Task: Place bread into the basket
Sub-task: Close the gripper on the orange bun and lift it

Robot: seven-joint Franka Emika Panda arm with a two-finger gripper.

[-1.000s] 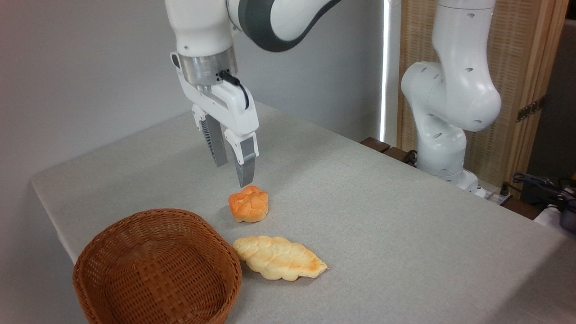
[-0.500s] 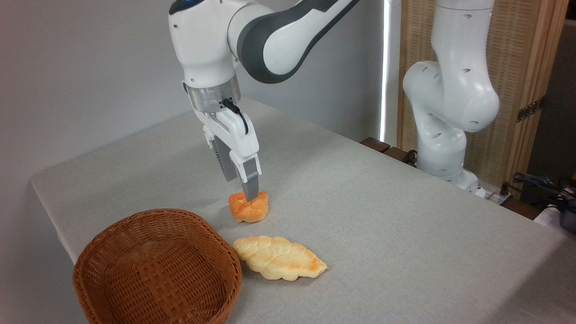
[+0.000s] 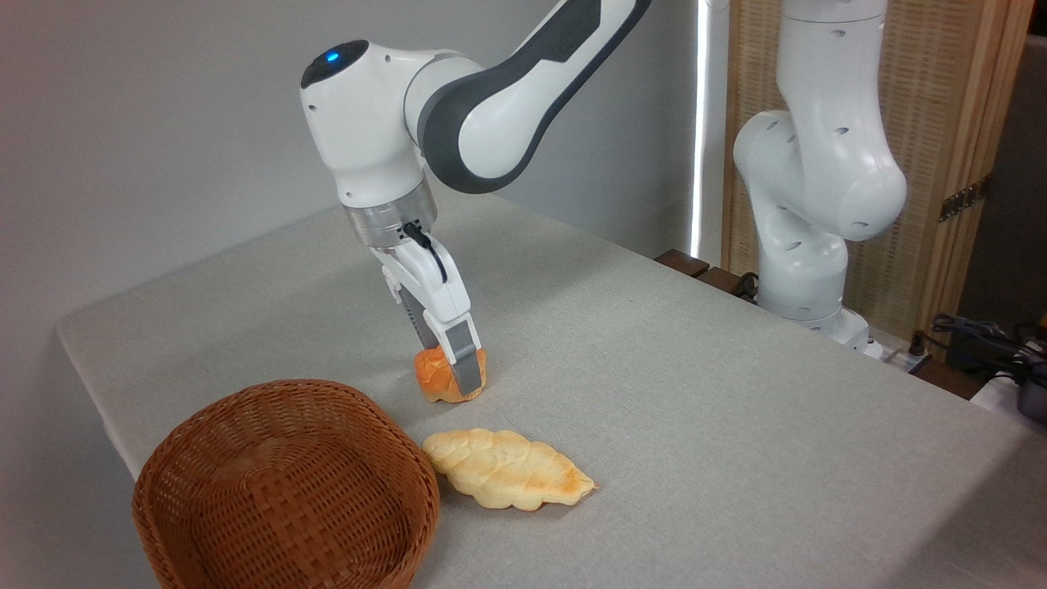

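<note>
The claw [image 3: 452, 378] is right down on the bread [image 3: 446, 378] now, tilted a bit, with one finger [image 3: 465, 370] sitting across the front of the bun and the other one hidden behind it. So the bun looks to be between the fingers, but they haven't pinched it yet and are just straddling it. Nothing looks squashed. The bun is sitting on the surface [image 3: 695, 393], not lifted.

The bit that matters for the next move: the basket [image 3: 286, 487] is forward and to the left of the bun, toward the camera, near but not touching it. The bun is roundish, so there's no real long axis to line up with. Once the grip is on, it's probably a lift, a short swing toward the near-left and a drop over the rim.

The basket is empty, just bare wicker inside.

One thing to watch is the pale braided loaf [image 3: 507, 469], which lies just in front of the bun with its long side running left to right and its left tip right up against the basket's rim. A low drag could bump it, so going up first seems smart.
</note>
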